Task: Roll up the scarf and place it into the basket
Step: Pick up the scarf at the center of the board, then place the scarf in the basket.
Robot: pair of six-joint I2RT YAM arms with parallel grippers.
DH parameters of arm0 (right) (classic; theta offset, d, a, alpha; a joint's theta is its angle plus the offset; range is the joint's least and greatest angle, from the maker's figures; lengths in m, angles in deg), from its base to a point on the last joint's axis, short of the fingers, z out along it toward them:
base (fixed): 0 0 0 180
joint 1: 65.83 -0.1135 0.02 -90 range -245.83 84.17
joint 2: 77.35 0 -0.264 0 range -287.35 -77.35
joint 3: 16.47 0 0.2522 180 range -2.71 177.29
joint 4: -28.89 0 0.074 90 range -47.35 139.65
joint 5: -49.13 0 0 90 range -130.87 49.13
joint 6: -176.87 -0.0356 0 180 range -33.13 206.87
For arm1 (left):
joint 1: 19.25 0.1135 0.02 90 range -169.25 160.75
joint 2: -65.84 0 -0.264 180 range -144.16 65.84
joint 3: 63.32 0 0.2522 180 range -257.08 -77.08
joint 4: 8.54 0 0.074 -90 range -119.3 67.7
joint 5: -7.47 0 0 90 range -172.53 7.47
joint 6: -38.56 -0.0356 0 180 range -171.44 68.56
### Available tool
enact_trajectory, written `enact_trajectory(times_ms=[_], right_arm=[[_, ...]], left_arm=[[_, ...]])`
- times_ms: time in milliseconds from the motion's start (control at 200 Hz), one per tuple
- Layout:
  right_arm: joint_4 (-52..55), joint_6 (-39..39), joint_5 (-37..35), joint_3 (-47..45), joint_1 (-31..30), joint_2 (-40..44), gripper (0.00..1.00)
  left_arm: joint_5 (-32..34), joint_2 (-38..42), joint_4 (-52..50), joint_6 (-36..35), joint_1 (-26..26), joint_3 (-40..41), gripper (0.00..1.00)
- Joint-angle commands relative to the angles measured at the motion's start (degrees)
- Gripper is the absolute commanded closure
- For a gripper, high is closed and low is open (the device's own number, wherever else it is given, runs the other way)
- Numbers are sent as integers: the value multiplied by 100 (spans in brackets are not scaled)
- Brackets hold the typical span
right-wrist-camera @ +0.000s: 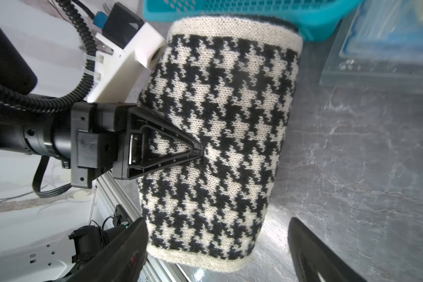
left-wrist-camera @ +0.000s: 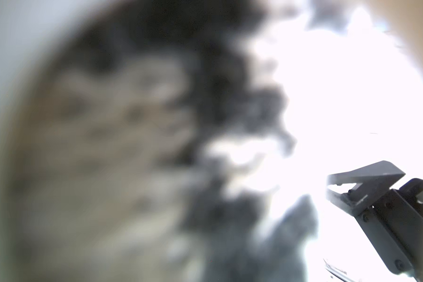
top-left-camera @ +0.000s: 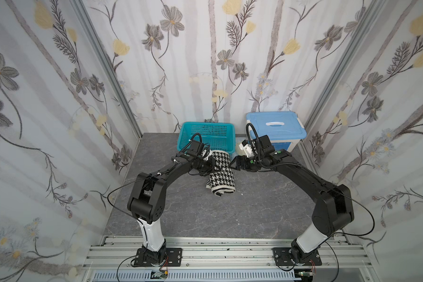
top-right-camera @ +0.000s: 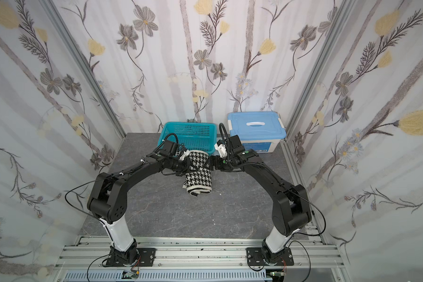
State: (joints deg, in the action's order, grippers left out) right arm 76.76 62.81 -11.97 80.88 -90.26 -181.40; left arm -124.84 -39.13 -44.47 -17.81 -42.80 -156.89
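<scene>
- Checking a top view: the rolled scarf (top-left-camera: 220,174) lies on the tabletop (top-left-camera: 254,207), just near of the basket (top-left-camera: 209,130), probably staged for the lift. The left pincer (top-left-camera: 209,166) and right pincer (top-left-camera: 235,164) flank it.
- Left wrist: blurred cloth and a dark gripper part.
- Right wrist: the left pincer is clamped on the roll, likely to stop it unrolling. The right pincer's jaws are wide apart, holding nothing.
</scene>
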Motion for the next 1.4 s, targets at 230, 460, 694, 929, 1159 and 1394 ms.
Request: enact_trajectory(times_ms=[230,460,694,929,1159,1394], right_arm=[[1727,339,-960,2339,196,-509,0],[2286,225,-1160,3864,368,-1193,0],[2928,478,-1328,4342,368,-1381,0],[3199,770,-1585,4165,416,-1178,0],[3215,736,-1556,4031,456,-1210,0],[3040,700,-1528,3614,480,-1026,0]], left_arm=[[-804,-946,-792,-194,604,-2565,100],[-1224,-2468,100,601,1017,-4634,100],[-1246,-4149,230,699,1221,-6942,100],[-1403,-5418,535,976,1292,-8060,100],[-1439,-5712,248,648,1256,-7985,100],[-1441,-5939,121,534,1086,-7950,100]])
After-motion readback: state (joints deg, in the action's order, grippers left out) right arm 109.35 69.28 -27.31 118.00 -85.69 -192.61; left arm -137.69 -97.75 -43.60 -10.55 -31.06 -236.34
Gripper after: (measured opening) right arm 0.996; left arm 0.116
